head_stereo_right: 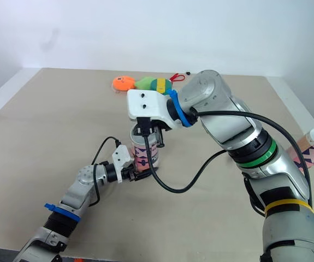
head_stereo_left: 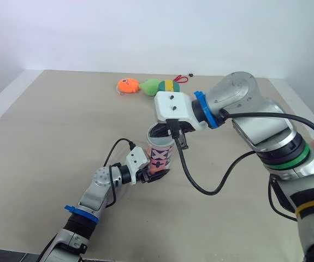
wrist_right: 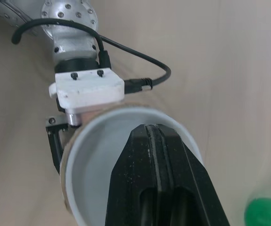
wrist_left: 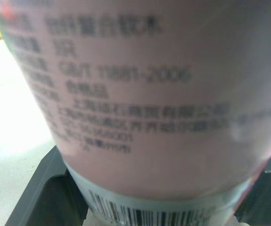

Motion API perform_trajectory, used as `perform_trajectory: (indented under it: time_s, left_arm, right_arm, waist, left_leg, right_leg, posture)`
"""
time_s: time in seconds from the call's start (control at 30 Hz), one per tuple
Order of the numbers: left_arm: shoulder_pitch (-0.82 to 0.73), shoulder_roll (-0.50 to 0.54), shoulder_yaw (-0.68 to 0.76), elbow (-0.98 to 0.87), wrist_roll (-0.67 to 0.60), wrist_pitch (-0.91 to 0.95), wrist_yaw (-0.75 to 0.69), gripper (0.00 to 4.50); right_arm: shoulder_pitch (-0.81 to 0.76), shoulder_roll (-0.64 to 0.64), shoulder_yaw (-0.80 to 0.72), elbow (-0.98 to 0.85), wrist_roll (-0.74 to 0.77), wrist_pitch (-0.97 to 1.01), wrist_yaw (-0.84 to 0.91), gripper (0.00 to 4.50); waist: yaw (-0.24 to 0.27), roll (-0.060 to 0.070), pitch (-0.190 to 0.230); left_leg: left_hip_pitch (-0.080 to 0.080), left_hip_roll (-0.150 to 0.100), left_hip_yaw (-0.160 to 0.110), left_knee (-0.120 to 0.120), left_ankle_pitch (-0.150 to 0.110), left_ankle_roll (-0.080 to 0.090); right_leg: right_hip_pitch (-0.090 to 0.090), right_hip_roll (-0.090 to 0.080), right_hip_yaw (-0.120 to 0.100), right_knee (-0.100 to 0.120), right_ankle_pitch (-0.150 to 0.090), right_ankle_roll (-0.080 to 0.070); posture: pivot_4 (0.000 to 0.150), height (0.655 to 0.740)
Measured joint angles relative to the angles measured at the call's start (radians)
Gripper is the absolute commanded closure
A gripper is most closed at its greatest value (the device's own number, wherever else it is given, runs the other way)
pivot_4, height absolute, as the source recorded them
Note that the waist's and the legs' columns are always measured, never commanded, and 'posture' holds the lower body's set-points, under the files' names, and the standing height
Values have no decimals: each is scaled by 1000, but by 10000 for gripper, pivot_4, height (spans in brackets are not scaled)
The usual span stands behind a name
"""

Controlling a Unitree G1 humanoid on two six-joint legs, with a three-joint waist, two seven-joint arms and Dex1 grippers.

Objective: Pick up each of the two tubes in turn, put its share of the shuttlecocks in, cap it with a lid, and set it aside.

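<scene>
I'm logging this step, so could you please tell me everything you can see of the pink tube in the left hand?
The pink tube is a cardboard-looking cylinder with dark cross marks, printed text and a barcode on a grey band near its base. It is upright over the table, mouth open, inside pale. The left hand clamps its lower part; the right hand, fingers together, hangs over the mouth.

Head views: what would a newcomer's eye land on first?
The pink tube stands upright mid-table, clamped near its base by the left gripper. The right gripper hangs directly over the tube's open mouth, fingers together. Bright orange and green soft toys lie at the table's far edge.
</scene>
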Motion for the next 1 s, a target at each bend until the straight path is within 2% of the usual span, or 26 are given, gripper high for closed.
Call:
perform_trajectory:
  time_s: [0.4, 0.67, 1.0]
  left_arm:
    - [1, 0, 12, 2, -2, -1, 0, 12703]
    - [10, 2, 22, 10, -2, -1, 0, 12703]
    - [15, 5, 29, 16, -4, -2, 0, 12703]
  right_arm:
    - [33, 40, -17, 2, 0, -12, -26, 44532]
    - [125, 110, -95, 60, 29, -35, -36, 44532]
    - [168, 155, -122, 116, 29, -88, -39, 44532]
  waist:
    - [-3, 1, -1]
    - [-4, 1, -2]
    - [-6, 2, -11]
  left_leg:
    - [1, 3, -1, 1, 0, 0]
    - [16, 5, 0, -5, 0, 0]
    - [21, 9, 0, -8, 0, 0]
  right_leg:
    - [1, 4, 0, 1, 0, -2]
    - [11, 7, 1, 1, -4, -10]
    - [10, 10, 1, 1, -6, -13]
  posture:
    - [1500, 7400]
    - [1500, 7400]
    - [1500, 7400]
